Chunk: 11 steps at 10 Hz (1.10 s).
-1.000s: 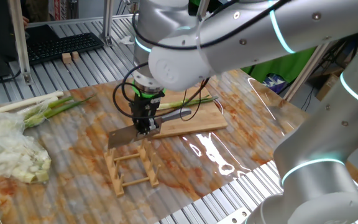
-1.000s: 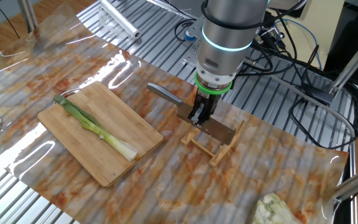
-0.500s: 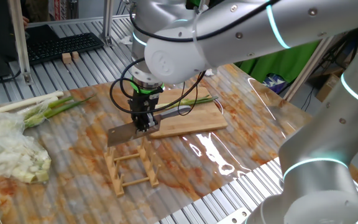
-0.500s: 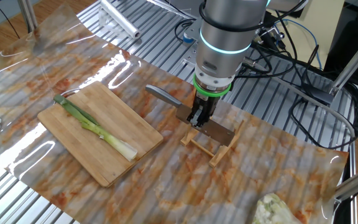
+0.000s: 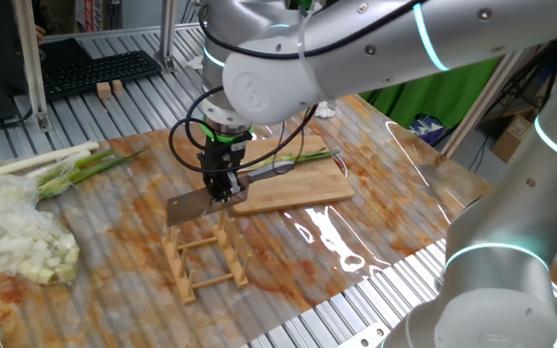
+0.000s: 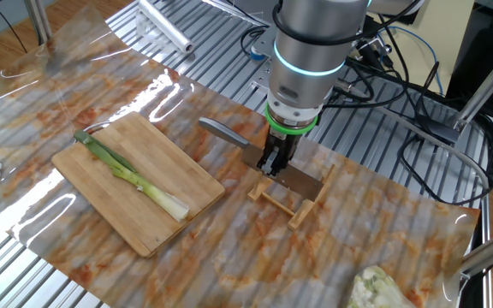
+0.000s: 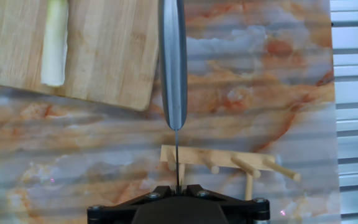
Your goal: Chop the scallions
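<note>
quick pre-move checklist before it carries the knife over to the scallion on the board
1. Grip: two-finger gripper shut on the steel cleaver knife at its spine. Ok.
2. Knife attitude: blade edge down, grey handle sticking out level. Ok.
3. Clearance from the small wooden peg rack: blade sits right at its top rail; whether it has lifted free, cannot tell.
4. Target: one scallion lies whole on the bamboo cutting board, white end toward the near corner. Ok.
5. Path to the board: only bare marbled table cover between. Ok.
</note>
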Tool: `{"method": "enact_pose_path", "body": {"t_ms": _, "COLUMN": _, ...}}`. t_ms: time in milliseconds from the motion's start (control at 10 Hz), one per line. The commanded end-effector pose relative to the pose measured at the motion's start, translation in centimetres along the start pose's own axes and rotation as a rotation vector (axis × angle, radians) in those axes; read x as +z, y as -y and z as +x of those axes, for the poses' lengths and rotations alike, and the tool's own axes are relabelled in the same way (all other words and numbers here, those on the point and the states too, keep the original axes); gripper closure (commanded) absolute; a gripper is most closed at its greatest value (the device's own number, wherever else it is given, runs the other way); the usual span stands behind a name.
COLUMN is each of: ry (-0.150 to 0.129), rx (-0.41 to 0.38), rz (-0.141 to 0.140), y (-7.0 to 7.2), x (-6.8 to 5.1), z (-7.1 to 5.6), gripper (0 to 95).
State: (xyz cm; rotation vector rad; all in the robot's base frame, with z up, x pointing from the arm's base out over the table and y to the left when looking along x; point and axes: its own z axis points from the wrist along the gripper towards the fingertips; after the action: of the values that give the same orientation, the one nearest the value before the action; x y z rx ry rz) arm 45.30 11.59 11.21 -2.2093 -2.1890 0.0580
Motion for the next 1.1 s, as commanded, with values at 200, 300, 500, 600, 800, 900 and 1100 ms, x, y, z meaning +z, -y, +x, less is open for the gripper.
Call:
{"method": "enact_pose_path", "body": {"t_ms": 200, "ry": 0.001, "rx": -0.007, "rz": 0.006, "y": -0.1, "x": -0.3, "z": -0.1, "gripper": 95.0}}
{"method": "enact_pose_path", "body": {"t_ms": 300, "ry": 0.001, "rx": -0.009, "rz": 0.007, "y": -0.2, "x": -0.4, "z": -0.1, "gripper": 95.0}}
{"method": "enact_pose_path", "body": {"t_ms": 500, "ry": 0.003, "rx": -0.015, "rz": 0.013, "y": -0.2, "x": -0.6, "z": -0.2, "gripper": 95.0}}
{"method": "enact_pose_path", "body": {"t_ms": 600, "ry": 0.003, "rx": -0.023, "rz": 0.017, "y": -0.3, "x": -0.7, "z": -0.2, "gripper": 95.0}}
{"method": "enact_pose_path", "body": {"t_ms": 800, "ry": 0.003, "rx": -0.031, "rz": 0.027, "y": -0.4, "x": -1.0, "z": -0.4, "gripper": 95.0}}
{"method": "enact_pose_path", "body": {"t_ms": 900, "ry": 0.005, "rx": -0.041, "rz": 0.04, "y": -0.4, "x": -1.1, "z": -0.4, "gripper": 95.0}}
{"method": "enact_pose_path", "body": {"t_ms": 1100, "ry": 0.006, "rx": -0.056, "rz": 0.058, "y": -0.6, "x": -1.5, "z": -0.6, "gripper": 95.0}}
